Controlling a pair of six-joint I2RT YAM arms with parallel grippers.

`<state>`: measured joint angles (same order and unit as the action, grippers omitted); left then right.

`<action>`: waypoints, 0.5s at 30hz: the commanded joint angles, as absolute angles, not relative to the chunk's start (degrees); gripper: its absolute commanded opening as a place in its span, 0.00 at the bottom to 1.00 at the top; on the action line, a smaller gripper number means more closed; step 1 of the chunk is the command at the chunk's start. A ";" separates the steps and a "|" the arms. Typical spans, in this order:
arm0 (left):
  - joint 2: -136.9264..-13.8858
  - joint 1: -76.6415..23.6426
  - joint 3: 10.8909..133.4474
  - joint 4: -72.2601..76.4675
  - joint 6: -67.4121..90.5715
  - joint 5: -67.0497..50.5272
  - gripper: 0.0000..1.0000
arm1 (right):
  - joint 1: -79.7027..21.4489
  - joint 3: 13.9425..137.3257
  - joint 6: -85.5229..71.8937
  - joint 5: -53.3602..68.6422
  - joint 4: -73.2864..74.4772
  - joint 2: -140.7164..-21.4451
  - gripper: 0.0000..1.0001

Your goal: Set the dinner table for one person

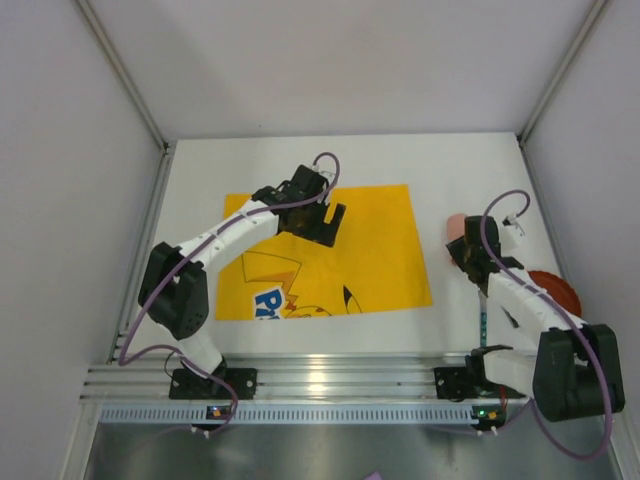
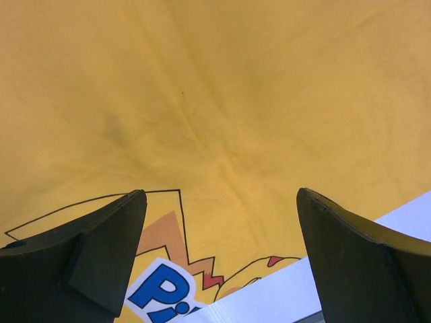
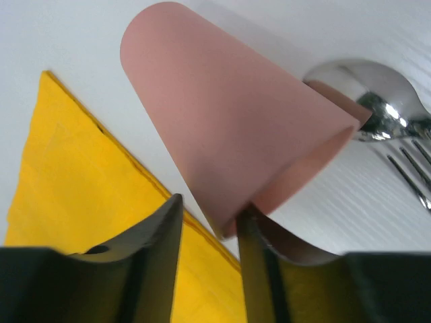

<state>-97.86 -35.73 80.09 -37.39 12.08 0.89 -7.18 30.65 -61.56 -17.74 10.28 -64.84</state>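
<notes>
A: Where do we find the dinner table (image 1: 300, 165)?
B: Beneath both our arms. Our left gripper (image 2: 220, 195) spreads wide over the yellow mat (image 2: 222, 101). Our right gripper (image 3: 210, 210) sits narrow astride the rim of the pink cup (image 3: 229, 114); clamped or not, we cannot tell.

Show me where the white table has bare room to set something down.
Free: the matte white tabletop beyond the yellow printed cloth mat and left of it. Crowded: right of the mat, where the right hand is closing on a pink cup beside a shiny metal spoon, a fork and a reddish round plate.
</notes>
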 commanded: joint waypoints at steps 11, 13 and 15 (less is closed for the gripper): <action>-96.16 -35.86 80.77 -37.36 13.44 -2.10 0.99 | -7.73 82.61 -40.88 -4.76 35.53 -83.71 0.00; -95.72 -35.86 80.16 -36.39 13.88 -2.72 0.99 | -8.96 95.71 -39.91 -1.07 44.85 -91.01 0.00; -95.45 -35.86 79.37 -35.25 14.15 -3.60 0.99 | -9.49 102.97 -40.16 4.87 49.99 -95.86 0.00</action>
<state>-97.91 -35.73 79.92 -38.11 12.95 -1.72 -8.12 92.82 -43.29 -5.48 34.68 -89.76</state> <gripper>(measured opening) 0.987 0.025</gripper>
